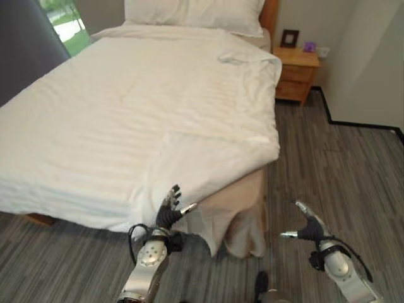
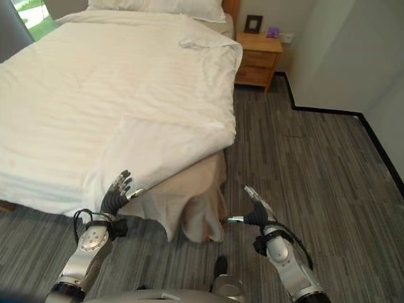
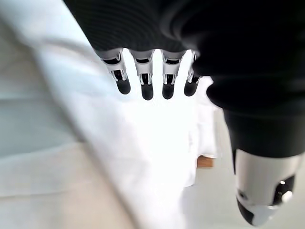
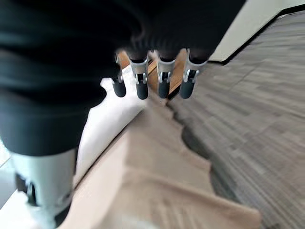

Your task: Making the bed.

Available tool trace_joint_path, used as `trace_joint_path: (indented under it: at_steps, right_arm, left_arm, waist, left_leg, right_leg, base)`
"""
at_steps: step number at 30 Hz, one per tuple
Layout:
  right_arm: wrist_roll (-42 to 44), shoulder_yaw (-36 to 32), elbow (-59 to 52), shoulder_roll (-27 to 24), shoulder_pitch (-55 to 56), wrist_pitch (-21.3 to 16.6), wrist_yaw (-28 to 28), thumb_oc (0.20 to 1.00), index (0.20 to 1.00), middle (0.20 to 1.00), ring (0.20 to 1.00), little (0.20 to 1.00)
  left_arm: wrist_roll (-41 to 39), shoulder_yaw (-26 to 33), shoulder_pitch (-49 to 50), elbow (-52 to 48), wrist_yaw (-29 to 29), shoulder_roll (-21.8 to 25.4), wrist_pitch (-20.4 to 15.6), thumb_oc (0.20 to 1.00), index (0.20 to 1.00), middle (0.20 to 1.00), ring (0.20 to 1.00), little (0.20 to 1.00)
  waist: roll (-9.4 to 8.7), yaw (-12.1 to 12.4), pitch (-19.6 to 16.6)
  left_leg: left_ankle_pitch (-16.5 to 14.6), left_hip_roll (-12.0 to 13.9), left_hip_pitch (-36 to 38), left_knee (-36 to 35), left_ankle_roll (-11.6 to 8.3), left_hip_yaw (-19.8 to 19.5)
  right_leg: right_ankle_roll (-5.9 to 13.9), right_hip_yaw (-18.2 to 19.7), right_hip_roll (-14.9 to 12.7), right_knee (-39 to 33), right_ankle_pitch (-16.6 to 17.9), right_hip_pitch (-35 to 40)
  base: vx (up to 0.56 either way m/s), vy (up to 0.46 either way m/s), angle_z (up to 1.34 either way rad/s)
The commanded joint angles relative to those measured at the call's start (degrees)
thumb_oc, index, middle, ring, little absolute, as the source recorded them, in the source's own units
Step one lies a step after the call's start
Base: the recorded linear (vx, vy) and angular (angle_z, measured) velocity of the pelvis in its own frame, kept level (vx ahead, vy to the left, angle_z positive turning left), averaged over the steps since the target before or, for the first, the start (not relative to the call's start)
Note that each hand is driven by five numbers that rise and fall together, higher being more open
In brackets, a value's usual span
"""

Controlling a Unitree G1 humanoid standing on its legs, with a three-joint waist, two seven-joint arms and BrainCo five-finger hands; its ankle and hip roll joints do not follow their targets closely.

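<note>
The left hand (image 1: pixel 169 211), fingers spread and empty, hovers nearest the duvet's (image 1: pixel 126 120) folded-back corner (image 1: pixel 208 161), just ahead of it; the right hand (image 1: pixel 308 227) is open too.

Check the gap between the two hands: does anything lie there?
Yes: between left hand and right hand, the beige bed skirt hangs at the bed's corner, seen in both eye views.

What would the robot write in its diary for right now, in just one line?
task: making bed | left hand: open, at duvet corner | right hand: open, over floor | duvet corner folded back, bed skirt showing
</note>
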Motion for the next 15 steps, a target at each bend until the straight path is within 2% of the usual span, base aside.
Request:
trace_joint_path:
  at_steps: [1,2,3,4,5,6,7,8,9,10,11,12,14,15]
  right_arm:
    - [3.0,0.1,-4.3,-0.7,-1.1,-2.6,0.2,1.0,1.0,1.0,1.0,1.0]
    - [3.3,-0.3,-5.1,-1.9,-0.5,-2.8,0.4,1.0,1.0,1.0,1.0,1.0]
    - [3.3,-0.3,-5.2,-1.9,-0.5,-2.8,0.5,1.0,1.0,1.0,1.0,1.0]
    - [2.8,-0.9,-5.8,-4.0,0.8,-2.6,0.8,1.0,1.0,1.0,1.0,1.0]
    - [2.2,-1.2,-5.8,-5.3,1.1,-2.6,1.0,1.0,1.0,1.0,1.0,1.0]
    - [2.2,-1.2,-5.8,-5.3,1.1,-2.6,1.0,1.0,1.0,1.0,1.0,1.0]
    - [1.4,-1.5,-6.2,-7.4,1.7,-2.8,1.8,1.0,1.0,1.0,1.0,1.0]
    - [1.4,-1.9,-6.3,-8.1,2.1,-3.1,1.9,1.0,1.0,1.0,1.0,1.0]
    - [1.4,-1.9,-6.4,-8.3,2.1,-3.4,2.7,1.0,1.0,1.0,1.0,1.0]
    - [1.3,-2.5,-6.7,-8.3,3.9,-4.1,2.9,1.0,1.0,1.0,1.0,1.0]
    - [1.3,-2.8,-6.9,-8.3,4.3,-4.1,3.0,1.0,1.0,1.0,1.0,1.0]
    - [0.8,-2.9,-7.1,-8.5,4.9,-4.5,2.5,1.0,1.0,1.0,1.0,1.0]
    - [0.7,-3.3,-7.2,-8.1,5.6,-4.7,2.5,1.0,1.0,1.0,1.0,1.0]
    - [1.5,-3.1,-7.9,-7.8,6.4,-5.1,2.8,1.0,1.0,1.0,1.0,1.0]
  left_arm:
    - [8.5,5.8,-8.1,0.3,6.8,5.9,-2.3,1.0,1.0,1.0,1.0,1.0]
    - [11.1,6.9,-10.6,1.9,9.1,7.4,-1.3,1.0,1.0,1.0,1.0,1.0]
    - [11.1,6.9,-10.8,2.0,9.2,7.4,-1.3,1.0,1.0,1.0,1.0,1.0]
    - [15.4,8.3,-15.4,4.6,12.9,10.5,0.0,1.0,1.0,1.0,1.0,1.0]
    - [17.8,9.4,-17.7,6.6,14.9,12.6,0.9,1.0,1.0,1.0,1.0,1.0]
    - [17.8,9.4,-17.8,6.6,14.9,12.6,0.9,1.0,1.0,1.0,1.0,1.0]
    - [21.2,11.0,-20.0,8.3,17.0,15.2,2.8,1.0,1.0,1.0,1.0,1.0]
    - [23.3,11.1,-20.6,9.1,18.4,16.3,3.4,1.0,1.0,1.0,1.0,1.0]
    - [25.7,11.1,-21.2,10.4,18.2,17.6,4.8,1.0,1.0,1.0,1.0,1.0]
    - [27.8,10.9,-22.5,11.7,18.5,19.0,5.2,1.0,1.0,1.0,1.0,1.0]
    - [27.9,10.7,-22.7,12.0,18.6,18.9,5.1,1.0,1.0,1.0,1.0,1.0]
    - [30.4,10.0,-25.6,14.0,19.7,21.0,6.8,1.0,1.0,1.0,1.0,1.0]
    - [31.5,9.6,-26.9,15.6,19.4,21.9,7.3,1.0,1.0,1.0,1.0,1.0]
    - [33.5,8.3,-28.4,18.7,18.9,24.1,8.9,1.0,1.0,1.0,1.0,1.0]
  waist:
    - [-1.43,0.6,2.6]
    - [-1.67,0.1,3.3]
    - [-1.79,0.0,3.2]
    - [-2.46,-0.2,4.3]
    - [-2.57,-0.3,4.4]
    - [-2.64,-0.3,4.4]
    - [-1.22,-0.6,4.0]
    - [-0.34,-0.8,4.1]
    - [0.5,-0.9,3.5]
    - [1.27,-2.1,2.9]
    - [1.38,-2.0,2.8]
    - [1.75,-3.1,2.4]
    - [1.82,-3.4,1.9]
    - [1.89,-4.5,1.2]
  left_leg:
    - [-2.6,-1.7,-2.6,17.5,-2.41,-2.2]
    - [-0.6,-0.5,-5.4,22.7,-3.05,-1.5]
    - [-0.3,-0.7,-5.8,22.8,-3.0,-1.6]
    - [0.0,0.2,-8.3,26.7,-2.67,0.7]
    - [-1.4,0.0,-9.5,24.7,-1.96,1.9]
    - [-1.3,-0.1,-9.5,24.6,-1.93,1.9]
    - [-4.8,-1.7,-9.1,15.7,-0.82,1.7]
    - [-3.2,-1.5,-9.3,9.1,-1.02,1.6]
    - [-3.0,-1.6,-8.0,4.5,-0.78,0.9]
    - [-1.9,-1.3,-6.6,0.7,-0.96,1.9]
    - [-1.3,-1.4,-5.9,-0.5,-1.0,2.0]
    - [-0.7,-1.6,-3.9,-1.6,-1.46,2.2]
    - [-0.7,-1.6,-3.6,-2.1,-1.37,2.7]
    - [-1.4,-1.6,-2.4,-2.6,-1.25,3.6]
  right_leg:
    - [0.92,-0.7,-5.6,1.0,-1.2,-0.8]
    - [0.03,-1.0,-5.4,1.0,-2.2,0.0]
    - [-0.04,-1.1,-5.6,1.0,-2.1,-0.2]
    - [-0.86,-1.1,-5.6,1.0,-3.2,1.1]
    - [-0.45,-0.6,-5.8,1.0,-3.6,1.3]
    - [-0.43,-0.5,-5.8,1.0,-3.6,1.3]
    - [0.82,0.7,-5.4,1.0,-4.6,1.7]
    - [1.67,1.1,-5.3,1.0,-5.1,1.8]
    - [1.99,1.5,-5.0,1.0,-5.7,2.4]
    - [2.24,1.3,-4.9,1.0,-5.3,2.2]
    - [2.26,1.2,-4.8,1.0,-5.4,2.3]
    - [2.42,2.0,-4.8,1.0,-5.0,2.7]
    - [2.33,2.2,-4.9,1.0,-4.6,2.4]
    - [2.44,2.6,-5.0,1.0,-4.1,2.3]
  base:
    - [0.11,-0.208,-0.03]
    - [0.05,-0.148,0.07]
    - [0.12,-0.142,0.13]
    - [0.14,-0.066,0.04]
    - [0.16,-0.062,-0.04]
    - [0.21,0.149,-0.13]
    - [0.19,0.236,-0.31]
    - [0.28,0.278,-0.4]
    - [0.18,0.195,-0.59]
    - [0.13,0.1,-0.58]
    - [0.14,0.127,-0.49]
    - [0.12,0.097,-0.19]
    - [0.11,0.081,-0.1]
    - [0.09,0.038,-0.3]
